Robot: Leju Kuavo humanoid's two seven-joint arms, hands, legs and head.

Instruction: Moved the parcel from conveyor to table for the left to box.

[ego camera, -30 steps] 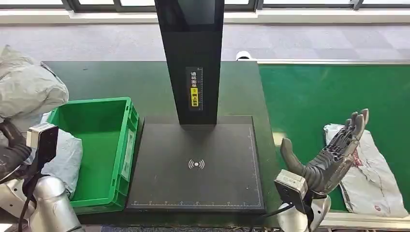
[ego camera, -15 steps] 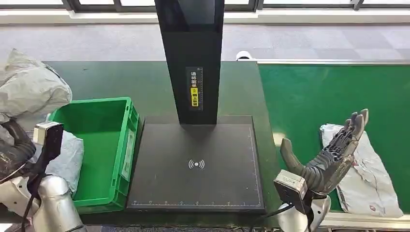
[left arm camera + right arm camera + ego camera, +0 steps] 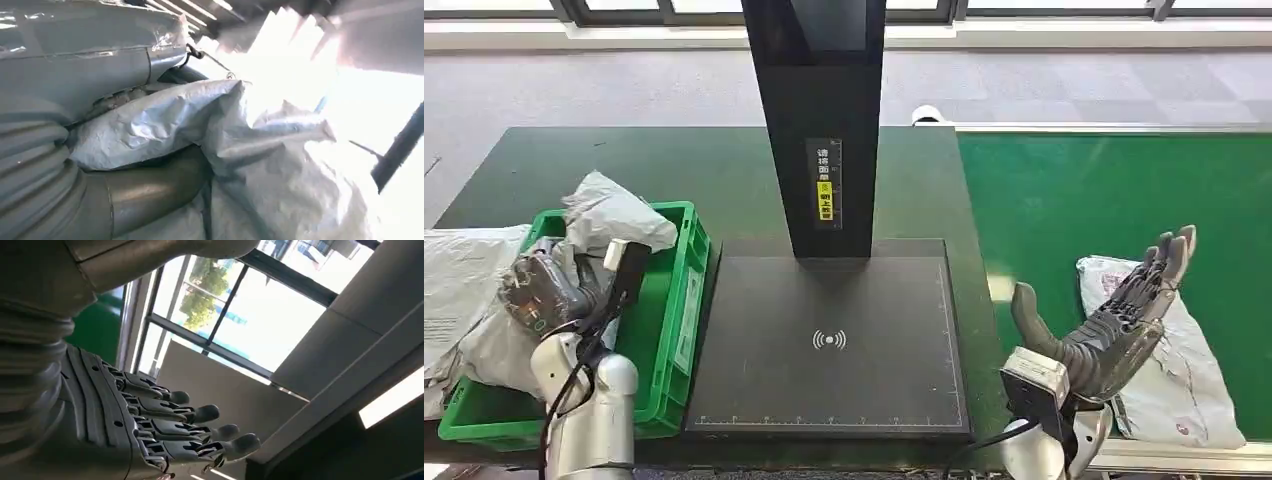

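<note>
The grey parcel (image 3: 614, 215) sits bunched over the green crate (image 3: 686, 290) at nine o'clock on the dark tabletop (image 3: 724, 170), its crumpled peak pointing toward one o'clock, long axis running roughly seven to one. The left hand (image 3: 542, 290) has its fingers (image 3: 524, 300) wrapped around it. The right hand (image 3: 1124, 320), palm up with fingers spread and holding nothing, hovers at four o'clock above a second flat parcel (image 3: 1184, 380) on the green conveyor (image 3: 1104, 190). Grey carpet (image 3: 624, 90) and windows lie beyond.
</note>
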